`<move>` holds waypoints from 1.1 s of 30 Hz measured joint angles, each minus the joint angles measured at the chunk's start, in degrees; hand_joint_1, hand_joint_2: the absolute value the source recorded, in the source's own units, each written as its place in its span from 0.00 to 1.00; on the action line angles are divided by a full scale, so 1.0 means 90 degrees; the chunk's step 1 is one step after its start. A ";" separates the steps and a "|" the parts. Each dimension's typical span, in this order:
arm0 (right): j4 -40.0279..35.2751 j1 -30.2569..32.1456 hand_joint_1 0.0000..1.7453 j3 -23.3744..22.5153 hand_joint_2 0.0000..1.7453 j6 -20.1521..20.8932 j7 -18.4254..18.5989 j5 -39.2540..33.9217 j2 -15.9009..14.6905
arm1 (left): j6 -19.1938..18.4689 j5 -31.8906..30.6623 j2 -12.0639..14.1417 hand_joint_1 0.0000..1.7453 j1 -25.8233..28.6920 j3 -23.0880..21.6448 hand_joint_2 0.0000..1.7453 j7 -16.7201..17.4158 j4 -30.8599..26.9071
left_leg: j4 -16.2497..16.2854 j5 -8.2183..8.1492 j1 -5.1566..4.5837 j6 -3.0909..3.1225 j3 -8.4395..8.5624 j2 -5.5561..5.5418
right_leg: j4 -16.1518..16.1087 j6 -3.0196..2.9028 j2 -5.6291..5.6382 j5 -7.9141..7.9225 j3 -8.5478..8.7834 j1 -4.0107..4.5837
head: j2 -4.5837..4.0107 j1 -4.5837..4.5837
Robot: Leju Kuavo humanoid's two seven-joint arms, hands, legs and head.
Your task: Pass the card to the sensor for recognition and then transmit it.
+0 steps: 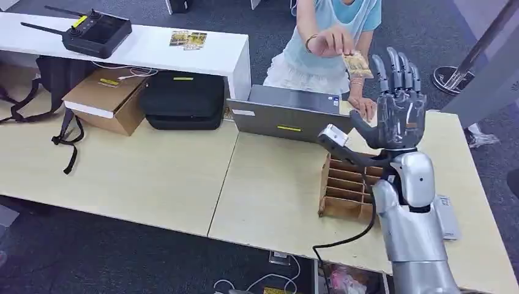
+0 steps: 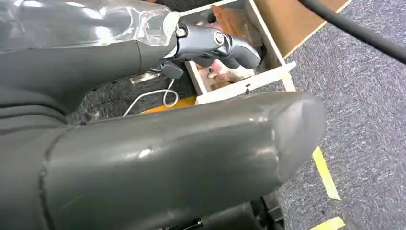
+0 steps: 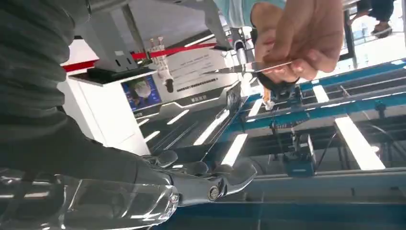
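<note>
A person behind the table pinches a small yellowish card (image 1: pixel 358 64) in one hand (image 1: pixel 330 43), held out just left of my right hand's fingertips. My right hand (image 1: pixel 398 104) is raised upright over the table (image 1: pixel 269 184), fingers spread and empty, a little apart from the card. In the right wrist view the card (image 3: pixel 268 68) shows edge-on in the person's fingers (image 3: pixel 297 38), beyond my own fingers (image 3: pixel 206 182). A small silver sensor block (image 1: pixel 333 138) is mounted on my right wrist, above a wooden divided box (image 1: pixel 343 190) below the hand. My left hand (image 2: pixel 210 43) hangs over the floor, holding nothing.
A grey laptop (image 1: pixel 287 113) stands behind the wooden box. To the left are a black case (image 1: pixel 183 101), a cardboard box (image 1: pixel 110 98), and a remote controller (image 1: pixel 92 33) plus photo cards (image 1: pixel 188 39) on the white shelf. A cable hangs off the table's near edge.
</note>
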 joint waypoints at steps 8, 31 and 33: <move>0.0883 -0.0652 0.00 0.0253 1.00 0.0070 0.0051 0.0069 0.0054 | 0.0161 0.0036 0.0019 0.00 -0.0005 -0.0051 0.00 0.0000 -0.0044 | 0.0000 0.0000 0.0000 0.0000 -0.0001 0.0001 | 0.0002 0.0000 0.0002 0.0001 0.0000 0.0000 | 0.0000 0.0002; 0.1941 -0.1463 1.00 0.0352 1.00 -0.0027 -0.0418 -0.0976 0.0197 | 0.0161 0.0029 0.0019 0.00 -0.0005 -0.0058 0.00 0.0000 -0.0044 | 0.0001 0.0001 0.0000 -0.0001 0.0001 0.0000 | 0.0002 0.0000 0.0000 0.0001 -0.0001 0.0000 | 0.0000 0.0000; 0.1941 -0.1467 1.00 0.0350 1.00 -0.0019 -0.0522 -0.1241 0.0197 | 0.0161 0.0029 0.0017 0.00 -0.0005 -0.0058 0.00 0.0000 -0.0041 | 0.0001 0.0001 0.0000 -0.0001 0.0001 0.0000 | 0.0002 0.0000 0.0000 0.0001 -0.0001 0.0000 | 0.0002 0.0000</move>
